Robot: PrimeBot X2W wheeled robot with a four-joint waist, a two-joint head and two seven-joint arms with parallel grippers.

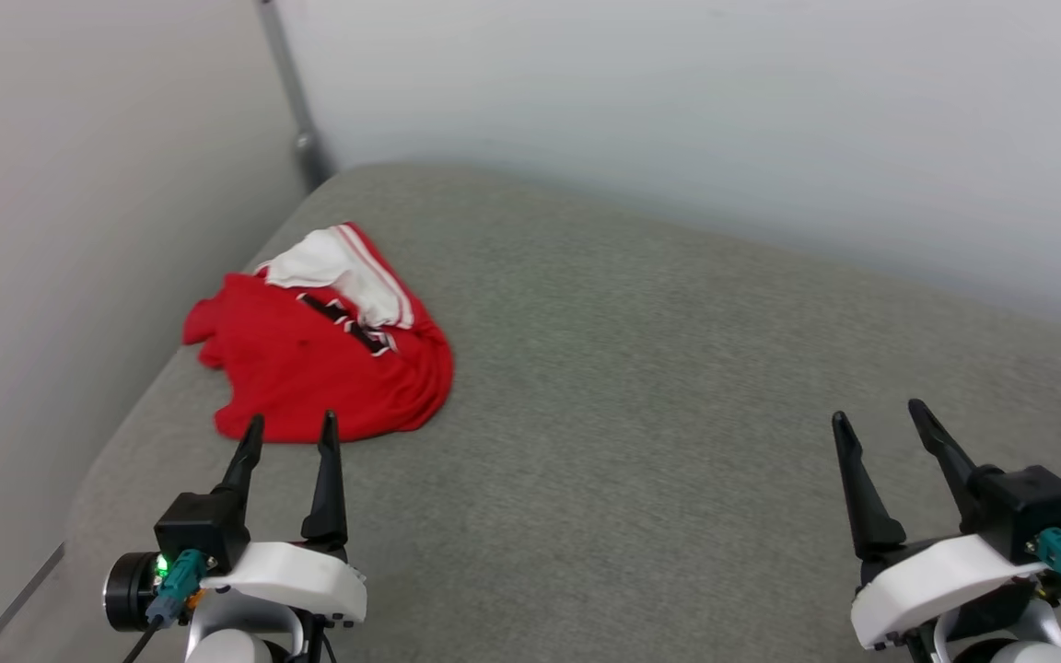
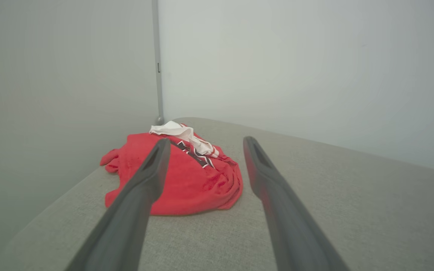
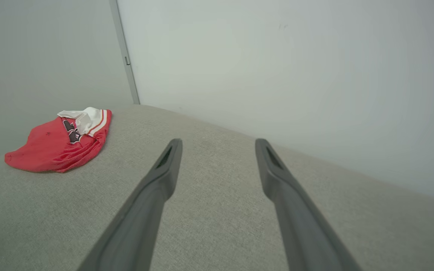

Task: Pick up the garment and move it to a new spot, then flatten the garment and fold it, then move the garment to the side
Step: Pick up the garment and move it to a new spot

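Observation:
The garment (image 1: pixel 309 359) is a red jersey with a white, red-striped sleeve and black lettering, lying crumpled at the far left of the grey padded surface. My left gripper (image 1: pixel 292 424) hovers just short of its near edge, open and empty. In the left wrist view the garment (image 2: pixel 190 180) lies ahead between and behind the fingers of the left gripper (image 2: pixel 204 142). At the lower right of the head view my right gripper (image 1: pixel 876 414) is open and empty, far from the cloth. The right wrist view has the garment (image 3: pixel 51 148) off to the left of the right gripper (image 3: pixel 217 142).
The grey padded surface (image 1: pixel 678 387) runs wide to the right of the garment. Pale walls close it in on the left and at the back, meeting at a grey corner post (image 1: pixel 296 101). Its left edge (image 1: pixel 116 433) drops off close beside the garment.

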